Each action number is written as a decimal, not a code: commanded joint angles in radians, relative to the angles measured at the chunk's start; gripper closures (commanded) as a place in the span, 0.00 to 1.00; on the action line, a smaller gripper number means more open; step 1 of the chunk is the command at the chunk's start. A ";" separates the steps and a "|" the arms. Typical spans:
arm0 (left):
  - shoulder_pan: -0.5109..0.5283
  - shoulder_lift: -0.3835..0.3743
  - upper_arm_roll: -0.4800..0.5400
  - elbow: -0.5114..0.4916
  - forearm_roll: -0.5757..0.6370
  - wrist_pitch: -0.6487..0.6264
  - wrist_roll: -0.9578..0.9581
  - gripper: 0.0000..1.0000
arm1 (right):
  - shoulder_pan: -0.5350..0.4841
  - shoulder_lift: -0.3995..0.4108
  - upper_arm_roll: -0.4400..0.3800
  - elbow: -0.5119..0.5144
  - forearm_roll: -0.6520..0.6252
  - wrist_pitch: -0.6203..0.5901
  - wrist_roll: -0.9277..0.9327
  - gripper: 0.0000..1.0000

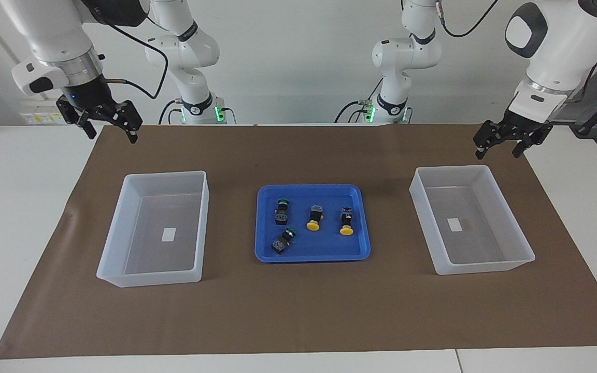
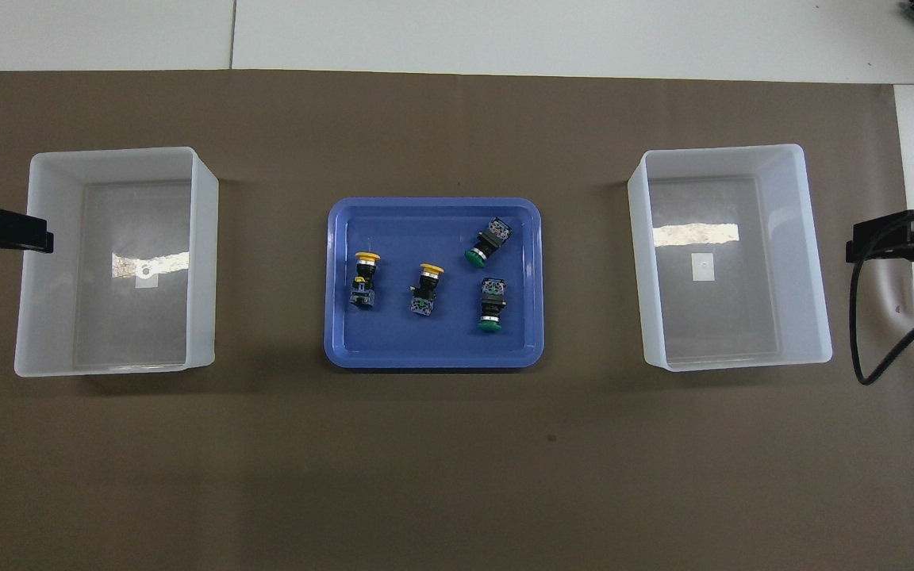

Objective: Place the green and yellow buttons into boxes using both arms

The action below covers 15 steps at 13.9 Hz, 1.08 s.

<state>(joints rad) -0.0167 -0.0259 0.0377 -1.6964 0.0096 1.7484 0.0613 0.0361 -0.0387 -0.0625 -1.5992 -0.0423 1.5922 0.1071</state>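
Plainly, nothing has been picked yet: all 4 buttons lie on their sides in the shallow blue tray [image 1: 313, 256] at the table's middle, between the 2 boxes.

The left gripper [image 1: 499, 146] hangs, fingers apart and empty, over the middle of the outer side of the box at the left arm's end [image 1: 524, 256]. The right gripper [image 1: 108, 126] hangs likewise spread over the mat's edge near the box at the right arm's end [image 1: 109, 272].

The 2 yellow buttons [image 1: 314, 217] [image 1: 347, 221] lie toward the left arm's end of the tray, long axes pointing away from the robots, caps farthest. The 2 green buttons [image 1: 282, 211] [image 1: 283, 241] lie toward the right arm's end, 1 skewed. So each arm probably takes its nearer colour.

Bodies are black, blocky, hard plastic; yellow caps are wide mushrooms, green caps likewise. The boxes are translucent, slope-walled, empty but for a sticker.
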 commanded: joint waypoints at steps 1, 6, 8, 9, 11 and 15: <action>0.012 -0.012 -0.007 -0.012 -0.016 -0.003 -0.006 0.00 | -0.007 -0.032 0.004 -0.036 0.022 0.005 -0.009 0.00; 0.017 -0.014 -0.007 -0.015 -0.014 0.005 -0.006 0.00 | 0.022 -0.049 0.006 -0.077 0.022 0.044 0.000 0.00; 0.003 -0.014 -0.007 -0.020 -0.014 0.017 -0.008 0.00 | 0.069 -0.024 0.006 -0.074 0.018 0.104 0.040 0.00; 0.001 -0.014 -0.009 -0.025 -0.014 0.037 -0.009 0.00 | 0.103 -0.003 0.006 -0.077 0.012 0.132 0.093 0.00; -0.020 -0.015 -0.018 -0.057 -0.014 0.094 -0.009 0.00 | 0.172 0.038 0.006 -0.103 0.013 0.202 0.184 0.00; -0.121 -0.005 -0.018 -0.139 -0.016 0.196 -0.037 0.00 | 0.347 0.190 0.007 -0.117 0.019 0.378 0.467 0.00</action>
<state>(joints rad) -0.0856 -0.0221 0.0104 -1.7656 0.0068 1.8640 0.0555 0.3248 0.0841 -0.0561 -1.7140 -0.0381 1.8951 0.4688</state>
